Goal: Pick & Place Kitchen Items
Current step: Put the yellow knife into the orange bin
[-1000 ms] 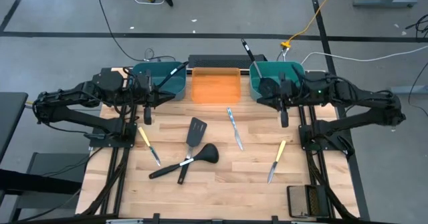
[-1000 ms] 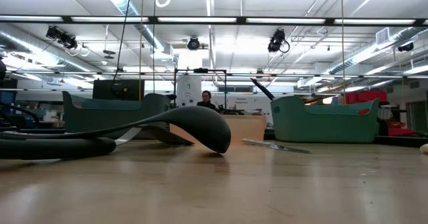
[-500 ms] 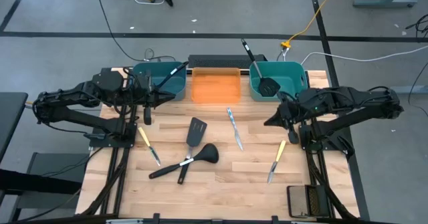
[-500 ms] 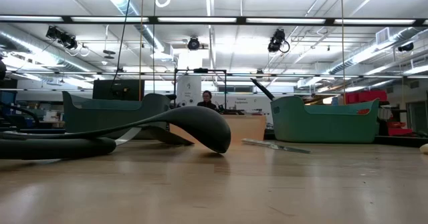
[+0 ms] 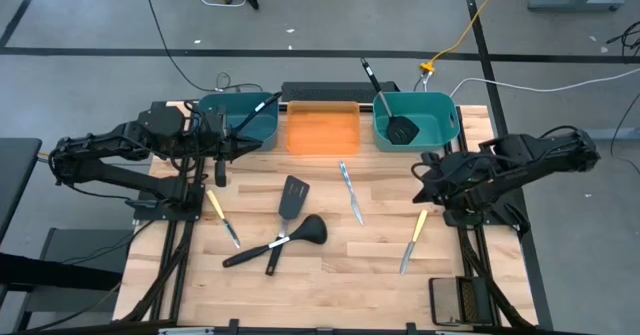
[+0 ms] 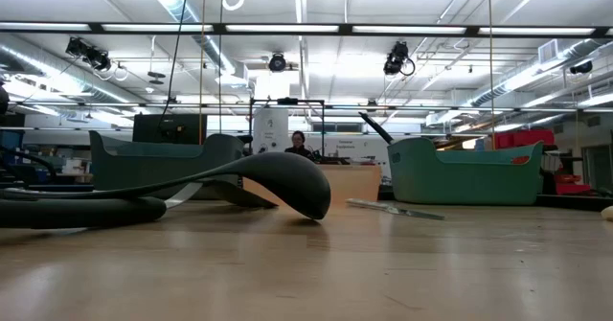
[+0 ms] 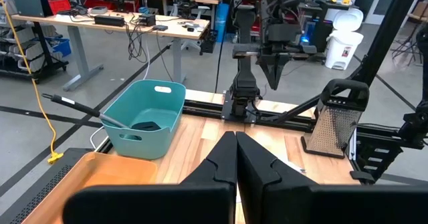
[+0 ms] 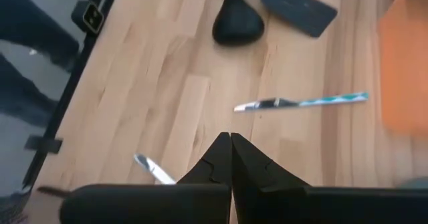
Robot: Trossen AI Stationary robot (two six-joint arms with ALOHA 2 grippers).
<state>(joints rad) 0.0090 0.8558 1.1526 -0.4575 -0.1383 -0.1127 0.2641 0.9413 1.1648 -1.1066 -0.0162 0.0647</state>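
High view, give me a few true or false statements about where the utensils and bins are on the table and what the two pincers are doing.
1. The orange bin sits between the two teal bins. True.
2. A black spatula lies in the right teal bin. True.
3. The right pincer grips the yellow-handled knife. False: it is shut on nothing, above the table, and that knife lies on the wood.
4. The ladle is inside the left teal bin. False: it lies on the table near the slotted spatula.
5. The left pincer is wide open. False: it is shut, beside the left teal bin.
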